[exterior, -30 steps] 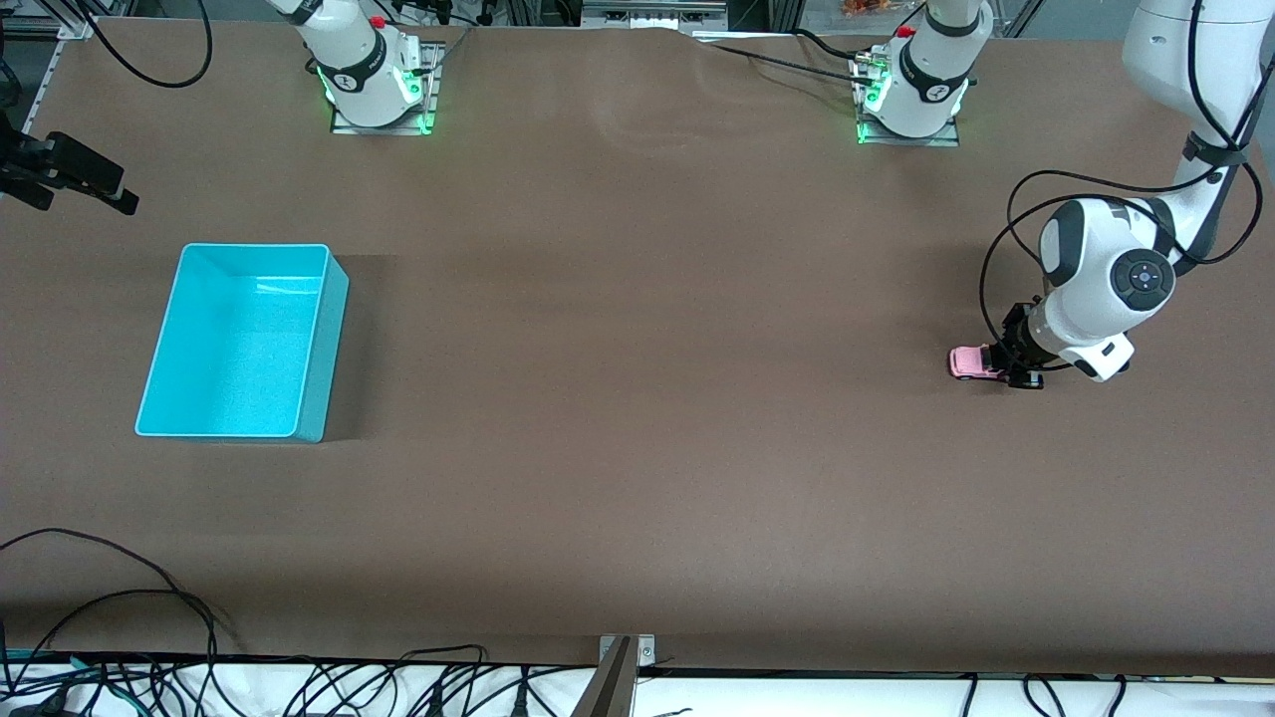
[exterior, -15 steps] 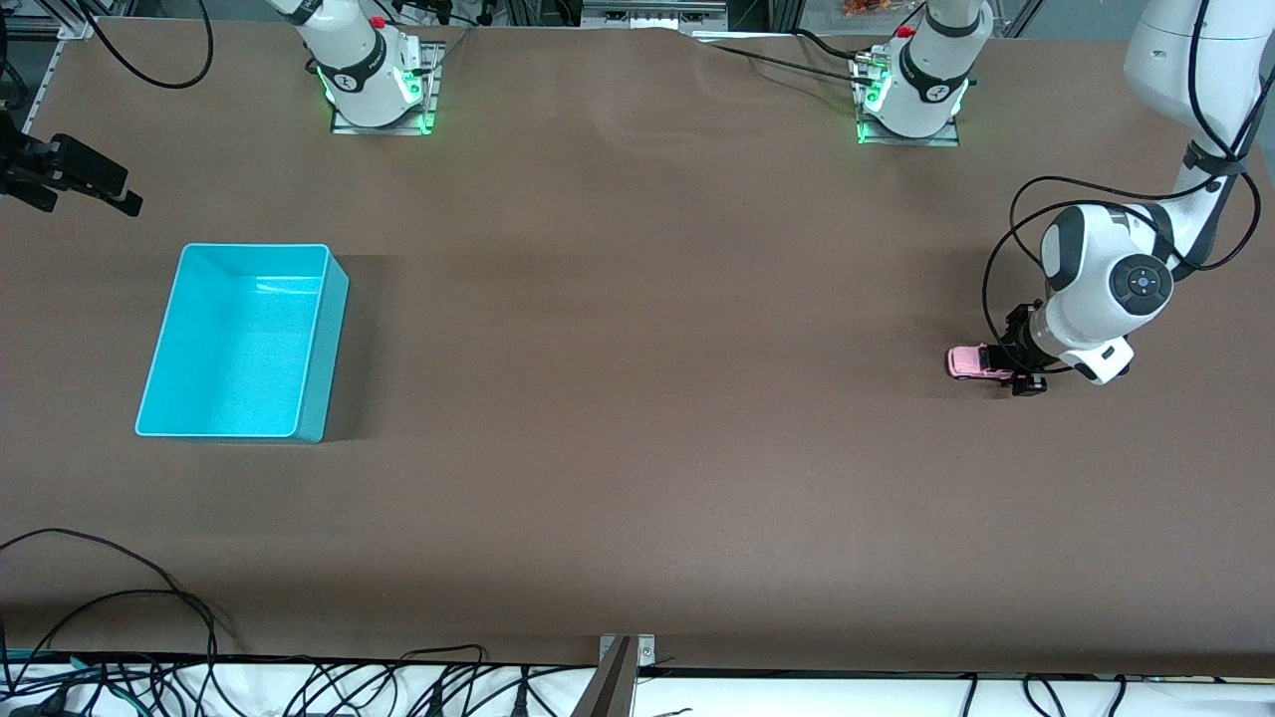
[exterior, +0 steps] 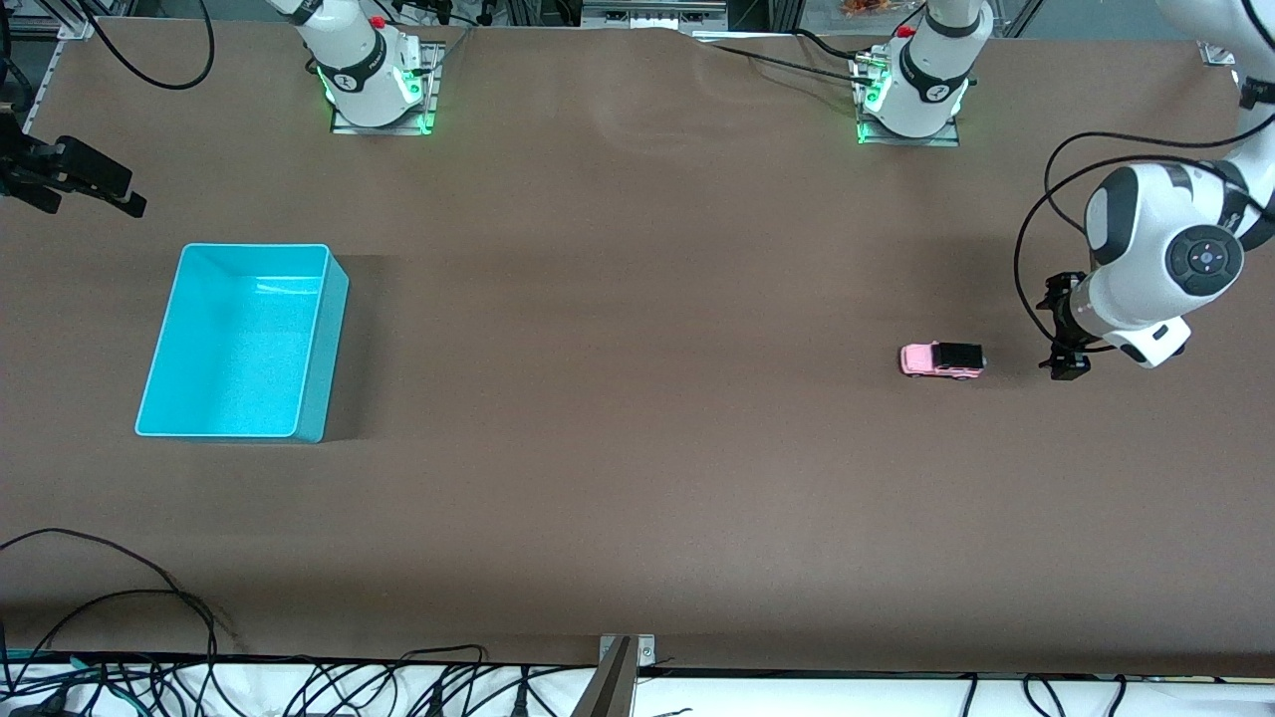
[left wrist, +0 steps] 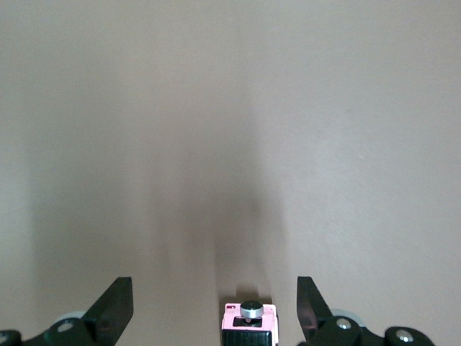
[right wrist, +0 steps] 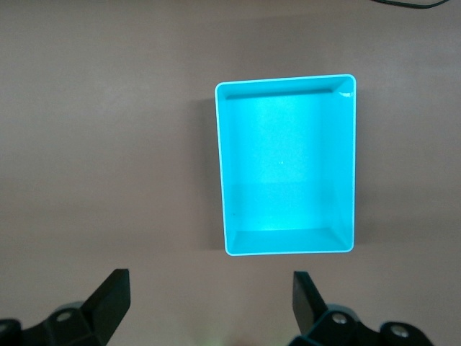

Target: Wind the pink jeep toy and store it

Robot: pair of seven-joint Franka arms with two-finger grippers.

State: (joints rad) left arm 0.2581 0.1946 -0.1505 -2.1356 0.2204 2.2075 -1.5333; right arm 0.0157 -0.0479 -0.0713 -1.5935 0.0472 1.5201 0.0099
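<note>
Here the left end effector (exterior: 1064,344) sits low at the left arm's end of the bench (exterior: 637,478), its two dark fingers (left wrist: 115,310) spread wide apart with nothing between them; in the left wrist view the fingers frame plain brown surface, and the tail of the toy shows between them at the lower edge of that view. Just beside that end effector, toward the right arm's end and clear of its fingers, the pink jeep toy (exterior: 941,359) stands on its wheels on the bench, its long side running along the bench's length. It is a small boxy car, pink over the bonnet and sides, with a black roof over the part closest to the end effector and dark wheels; a small round grey knob (left wrist: 251,310) shows on its pink end in the left wrist view. The bench is a wide, matte brown sheet with faint creases near the arms' bases, which are lit green. Well apart from the toy, at the right arm's end, a cyan bin (exterior: 329,329) stands open with nothing in it. The right end effector (right wrist: 209,306) waits above that end with its fingers also spread apart, looking down on the bin. Black cables (exterior: 149,617) trail along the bench's edge nearest the front camera.
</note>
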